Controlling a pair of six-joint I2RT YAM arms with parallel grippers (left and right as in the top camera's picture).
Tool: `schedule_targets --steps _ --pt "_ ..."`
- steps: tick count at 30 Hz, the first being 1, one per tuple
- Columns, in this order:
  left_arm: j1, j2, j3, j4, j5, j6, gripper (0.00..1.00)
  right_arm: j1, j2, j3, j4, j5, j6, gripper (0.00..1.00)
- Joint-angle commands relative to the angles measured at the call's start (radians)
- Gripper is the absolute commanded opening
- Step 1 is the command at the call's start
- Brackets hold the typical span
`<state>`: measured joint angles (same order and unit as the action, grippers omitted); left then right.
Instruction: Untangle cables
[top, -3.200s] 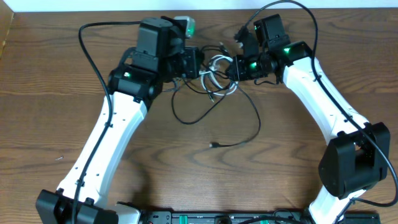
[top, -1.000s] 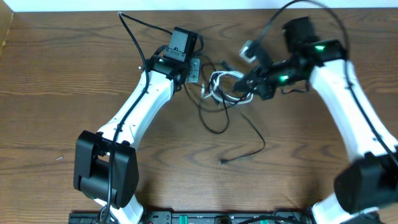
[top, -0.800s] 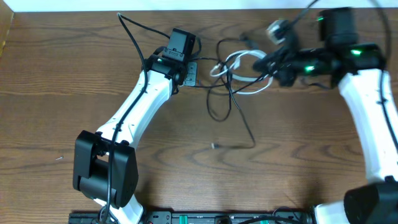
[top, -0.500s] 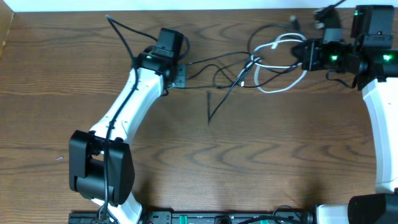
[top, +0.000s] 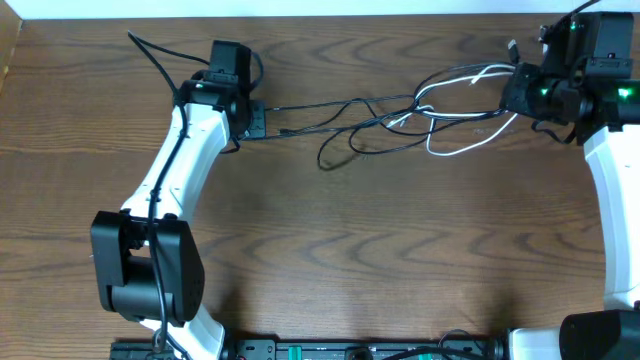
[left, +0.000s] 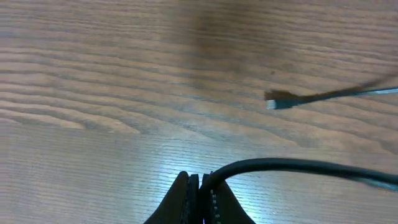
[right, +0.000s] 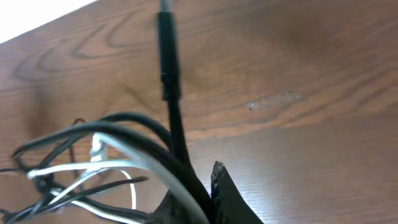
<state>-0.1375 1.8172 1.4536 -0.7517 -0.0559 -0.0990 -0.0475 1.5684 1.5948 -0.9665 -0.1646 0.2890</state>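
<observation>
Wider apart now, we stretch: left pincer (top: 257, 119) at nine o'clock, right pincer (top: 511, 91) at three, both clamped on cables (top: 402, 118); next, loosen their middle crossings.

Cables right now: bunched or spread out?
Spread, not untangled. The cables stretch between left gripper and right gripper, both shut on them; black and white loops cross mid-span.

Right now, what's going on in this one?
Two arms hold a bundle of cords stretched between them across the table. The left fingers pinch one black cable. The right fingers grip a bunch of black and white cables. A tangle remains between them, nearer the right arm.
</observation>
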Motion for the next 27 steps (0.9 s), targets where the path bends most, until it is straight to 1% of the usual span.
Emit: schedule_targets --steps 1,3,5,6,8,11,12,13,15,16,19,21,24,25,26,27 --pt "0.079 -0.029 0.001 -0.011 -0.17 0.02 0.07 -0.037 -0.005 0.008 -0.008 0.22 0.04 0.05" --pt "0.087 -0.05 0.001 -0.011 -0.17 0.021 0.07 -0.037 0.008 0.008 -0.009 0.173 0.026 0.06" --pt "0.087 -0.076 0.002 -0.01 -0.17 0.021 0.07 -0.035 0.027 0.008 -0.002 0.051 -0.048 0.06" --pt "0.085 -0.098 0.002 -0.01 -0.161 0.021 0.07 -0.028 0.043 0.008 0.006 -0.054 -0.111 0.07" --pt "0.078 -0.126 0.002 -0.01 -0.118 0.035 0.08 -0.011 0.065 0.008 0.009 -0.153 -0.179 0.1" --pt "0.069 -0.164 0.002 -0.012 -0.002 0.082 0.09 0.016 0.092 0.008 0.006 -0.172 -0.194 0.12" --pt "0.068 -0.173 0.002 -0.015 0.034 0.095 0.14 0.023 0.1 0.008 0.005 -0.171 -0.194 0.12" --pt "0.068 -0.186 0.002 -0.027 0.085 0.106 0.3 0.04 0.114 0.008 0.0 -0.175 -0.195 0.13" --pt "0.068 -0.191 0.002 -0.048 0.118 0.106 0.41 0.054 0.121 0.008 -0.003 -0.195 -0.205 0.14" --pt "0.068 -0.192 0.002 -0.058 0.127 0.106 0.44 0.061 0.125 0.008 -0.004 -0.206 -0.214 0.15" --pt "0.068 -0.191 0.002 -0.085 0.174 0.114 0.46 0.09 0.129 0.008 -0.004 -0.235 -0.231 0.17" --pt "0.068 -0.191 0.002 -0.093 0.245 0.169 0.47 0.114 0.13 0.008 -0.008 -0.238 -0.246 0.19" --pt "0.068 -0.191 0.002 -0.1 0.337 0.235 0.52 0.144 0.132 0.008 -0.01 -0.227 -0.246 0.21" --pt "0.068 -0.191 0.002 -0.101 0.359 0.243 0.54 0.152 0.135 0.008 -0.006 -0.227 -0.241 0.24" --pt "0.068 -0.191 0.002 -0.101 0.394 0.245 0.55 0.159 0.144 0.008 0.003 -0.227 -0.219 0.33" --pt "0.066 -0.191 0.002 -0.1 0.42 0.245 0.55 0.162 0.151 0.008 0.009 -0.227 -0.206 0.38"
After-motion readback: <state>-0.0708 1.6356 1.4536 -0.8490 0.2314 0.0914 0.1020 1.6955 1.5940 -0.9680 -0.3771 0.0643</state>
